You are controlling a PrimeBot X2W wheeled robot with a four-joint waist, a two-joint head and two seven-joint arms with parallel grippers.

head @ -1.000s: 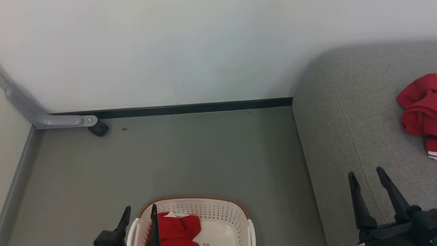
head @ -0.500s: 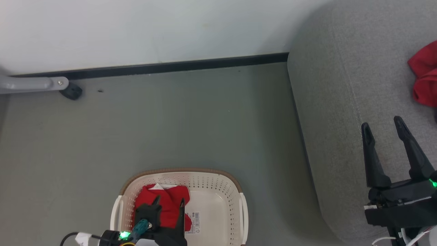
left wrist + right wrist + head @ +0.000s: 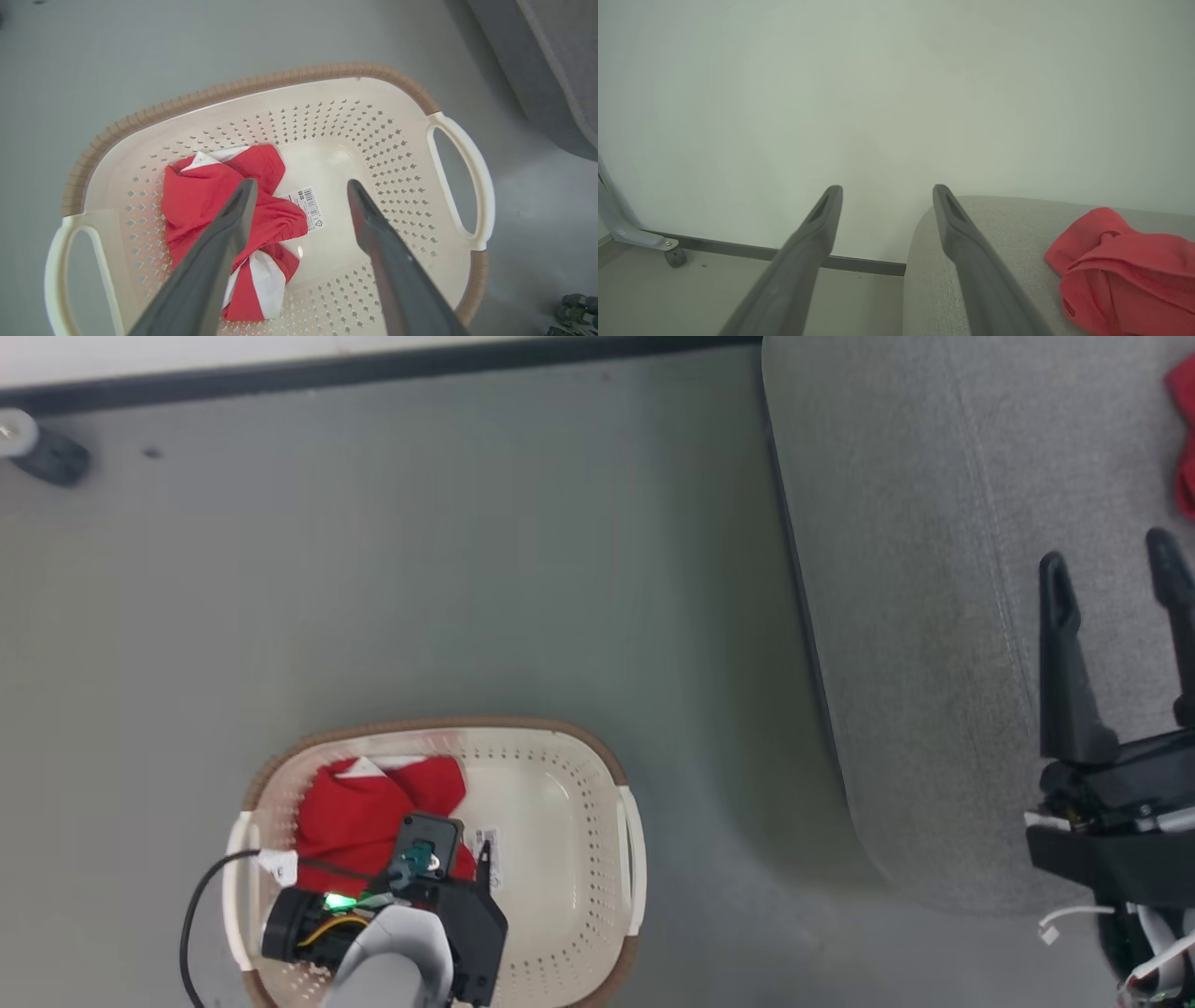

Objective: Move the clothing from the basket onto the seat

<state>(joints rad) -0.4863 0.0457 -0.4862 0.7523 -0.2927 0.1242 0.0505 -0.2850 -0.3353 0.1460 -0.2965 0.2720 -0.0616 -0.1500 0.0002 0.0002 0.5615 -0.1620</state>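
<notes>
A cream perforated plastic oval laundry basket (image 3: 560, 933) with a brown braided-look rim stands on the grey-green floor (image 3: 467, 569). Its long axis runs handle to handle, across the head view. A crumpled red fabric garment (image 3: 205, 200) lies in the basket's left half. It stretches roughly from the far wall toward the near wall, with a white tag at the far end and a white stripe at the near end. A white barcode sticker (image 3: 308, 209) sits just beside it on the basket floor.

The left gripper (image 3: 301, 183) points down into the basket with its jaws released and spread wide. In the left wrist view, one finger crosses over the garment and the other is over bare plastic. I cannot tell whether it touches the cloth.

The right gripper (image 3: 1106, 549) hangs over the large grey woven-fabric sofa seat (image 3: 915, 616), its jaws likewise released and holding nothing. A second bunched red garment (image 3: 1120, 275) lies on the seat to the right of those jaws, apart from them.
</notes>
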